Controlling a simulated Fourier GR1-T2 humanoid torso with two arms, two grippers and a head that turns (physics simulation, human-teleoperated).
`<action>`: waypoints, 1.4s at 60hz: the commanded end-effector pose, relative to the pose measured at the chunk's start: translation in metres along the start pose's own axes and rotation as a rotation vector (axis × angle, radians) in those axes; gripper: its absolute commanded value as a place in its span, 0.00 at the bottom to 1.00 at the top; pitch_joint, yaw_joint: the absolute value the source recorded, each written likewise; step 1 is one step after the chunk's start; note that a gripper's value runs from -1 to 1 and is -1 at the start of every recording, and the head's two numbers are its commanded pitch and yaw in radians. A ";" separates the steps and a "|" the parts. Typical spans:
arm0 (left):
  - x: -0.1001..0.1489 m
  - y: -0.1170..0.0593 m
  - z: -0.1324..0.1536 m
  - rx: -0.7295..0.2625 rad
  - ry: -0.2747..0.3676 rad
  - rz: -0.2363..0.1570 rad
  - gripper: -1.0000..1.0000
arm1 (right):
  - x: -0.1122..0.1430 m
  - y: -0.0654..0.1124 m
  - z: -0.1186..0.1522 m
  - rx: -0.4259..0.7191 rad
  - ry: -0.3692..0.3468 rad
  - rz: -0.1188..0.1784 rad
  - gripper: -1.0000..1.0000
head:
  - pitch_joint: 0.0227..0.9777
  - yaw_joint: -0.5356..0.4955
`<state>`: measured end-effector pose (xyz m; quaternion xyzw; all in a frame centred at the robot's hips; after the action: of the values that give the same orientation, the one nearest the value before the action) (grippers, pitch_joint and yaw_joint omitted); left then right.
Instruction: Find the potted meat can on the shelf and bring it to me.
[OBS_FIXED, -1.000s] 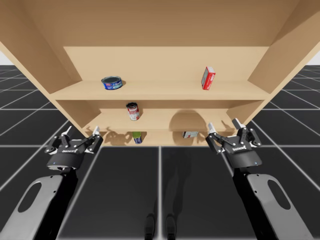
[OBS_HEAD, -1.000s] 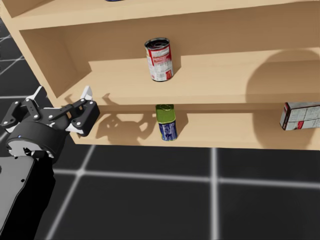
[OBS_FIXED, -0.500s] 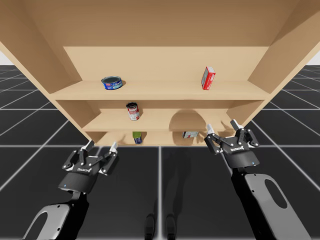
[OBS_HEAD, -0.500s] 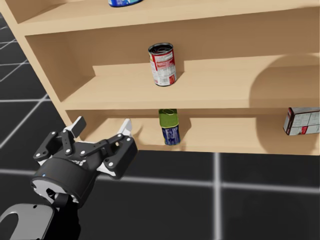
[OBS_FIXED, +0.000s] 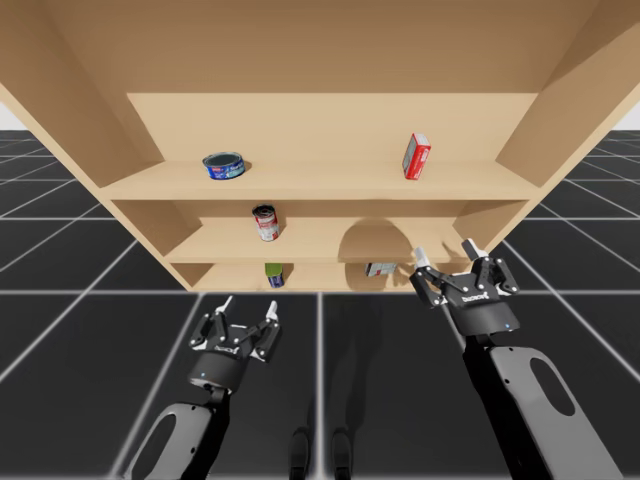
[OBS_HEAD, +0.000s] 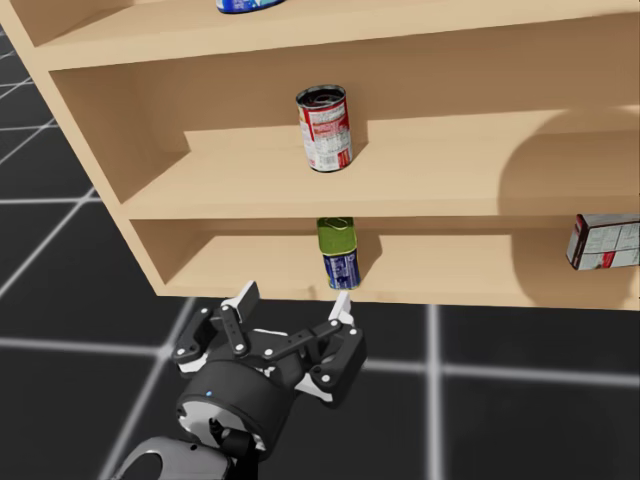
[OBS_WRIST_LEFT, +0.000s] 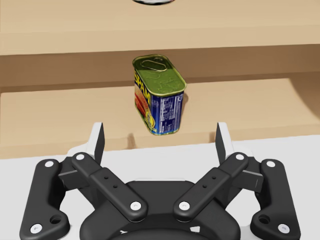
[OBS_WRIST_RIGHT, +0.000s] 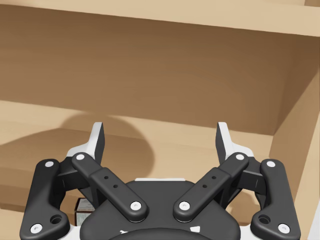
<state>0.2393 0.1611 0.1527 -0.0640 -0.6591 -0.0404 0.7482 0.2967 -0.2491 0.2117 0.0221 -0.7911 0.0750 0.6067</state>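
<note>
The potted meat can (OBS_FIXED: 274, 273), a rounded rectangular tin with a green top and blue sides, stands on the bottom shelf (OBS_FIXED: 320, 283). The head view has the can (OBS_HEAD: 339, 254) just beyond my left gripper (OBS_HEAD: 295, 298). In the left wrist view the can (OBS_WRIST_LEFT: 159, 95) is straight ahead of my left gripper (OBS_WRIST_LEFT: 160, 137), which is open and short of the shelf edge. My left gripper (OBS_FIXED: 249, 304) is low, in front of the shelf. My right gripper (OBS_FIXED: 445, 250) is open near the shelf's right end and holds nothing; the right wrist view has my right gripper (OBS_WRIST_RIGHT: 160, 135) facing the shelf's inside.
A red and white round can (OBS_FIXED: 265, 222) stands on the middle shelf, above the meat can. A flat blue tin (OBS_FIXED: 224, 165) and a red box (OBS_FIXED: 416, 156) sit on the top shelf. A grey box (OBS_FIXED: 380, 269) lies on the bottom shelf to the right.
My left arm has swung from the shelf's left end to the right and lower, ending in front of the meat can. My head turned slightly early on. The right arm barely moved.
</note>
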 end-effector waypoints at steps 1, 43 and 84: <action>-0.006 -0.008 -0.021 0.026 0.003 -0.010 0.00 | 0.000 -0.001 0.000 -0.001 -0.002 -0.002 0.00 | 0.74 0.74; -0.013 -0.018 -0.102 0.113 0.045 -0.020 0.00 | 0.001 -0.004 0.000 -0.013 -0.010 -0.003 0.00 | 0.74 0.74; -0.024 -0.016 -0.113 0.107 0.097 0.019 0.98 | 0.002 -0.005 0.000 -0.015 -0.011 -0.003 0.00 | 0.73 0.74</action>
<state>0.3480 0.1288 0.1216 -0.0028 -0.6325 0.0198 0.7743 0.2971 -0.2536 0.2139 0.0195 -0.7947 0.0682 0.6029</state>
